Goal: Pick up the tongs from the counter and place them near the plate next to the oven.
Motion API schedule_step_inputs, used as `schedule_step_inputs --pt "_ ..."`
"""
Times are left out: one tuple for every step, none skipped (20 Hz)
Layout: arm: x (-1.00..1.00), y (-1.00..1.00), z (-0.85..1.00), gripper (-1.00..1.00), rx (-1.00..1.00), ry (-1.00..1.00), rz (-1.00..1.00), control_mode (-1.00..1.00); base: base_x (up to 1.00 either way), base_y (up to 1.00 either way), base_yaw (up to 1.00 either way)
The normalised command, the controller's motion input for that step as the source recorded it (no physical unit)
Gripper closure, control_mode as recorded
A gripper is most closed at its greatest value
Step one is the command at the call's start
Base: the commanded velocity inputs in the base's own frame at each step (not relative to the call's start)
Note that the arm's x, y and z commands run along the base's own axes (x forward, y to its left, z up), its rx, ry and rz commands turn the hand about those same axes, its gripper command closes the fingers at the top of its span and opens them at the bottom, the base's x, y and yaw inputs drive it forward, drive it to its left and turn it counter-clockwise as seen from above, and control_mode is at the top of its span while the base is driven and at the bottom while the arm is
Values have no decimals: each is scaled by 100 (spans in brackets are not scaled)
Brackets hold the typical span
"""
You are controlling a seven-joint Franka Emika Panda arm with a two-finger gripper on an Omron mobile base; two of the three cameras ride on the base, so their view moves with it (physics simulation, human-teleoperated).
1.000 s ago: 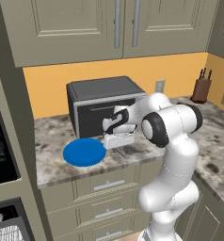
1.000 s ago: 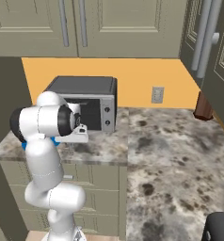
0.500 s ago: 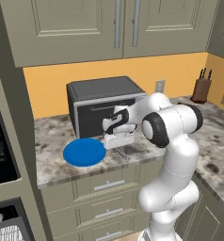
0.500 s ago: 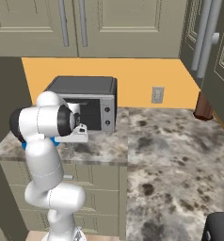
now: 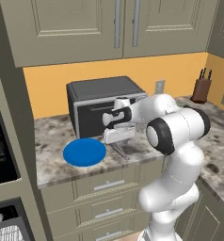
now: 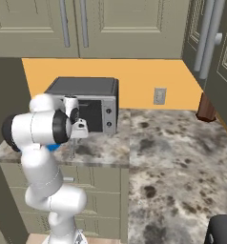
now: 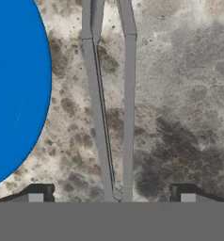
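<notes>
Matt metal tongs (mottled stone counter)

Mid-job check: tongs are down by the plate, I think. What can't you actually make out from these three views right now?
- Tongs: hand view cuts off their far ends at the top edge, and the hinge end meets the bottom band.
- Gripper: fingers wide apart; contact with the tongs cannot be told.
- Plate: cropped by the hand view's left edge; right base view hides it behind the arm.
- Left base view: tongs too thin to judge.
</notes>
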Motion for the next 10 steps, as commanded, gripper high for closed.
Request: schedule_step_inputs --pt "-49 0 46 -100 0 -25 0 -100 0 0 0" --pt "-39 0 35 -100 0 -23 0 -100 0 0 0" --pt "-68 0 54 -100 0 -34 0 -100 0 0 0" --pt "-98 0 60 -100 0 -37 0 -100 0 0 0" --pt "-100 -2 59 -100 3 -42 0 -100 0 0 0" --pt "-100 -10 57 -100 4 -41 0 -100 0 0 0" --pt "-100 -24 63 -100 7 -37 -1 -100 0 0 0" --pt "-100 -21 68 -100 7 -38 -1 -100 0 0 0" --pt "-100 -18 74 -100 6 -38 -1 -100 0 0 0" --pt "-100 -20 80 -100 6 -34 -1 -100 0 0 0"
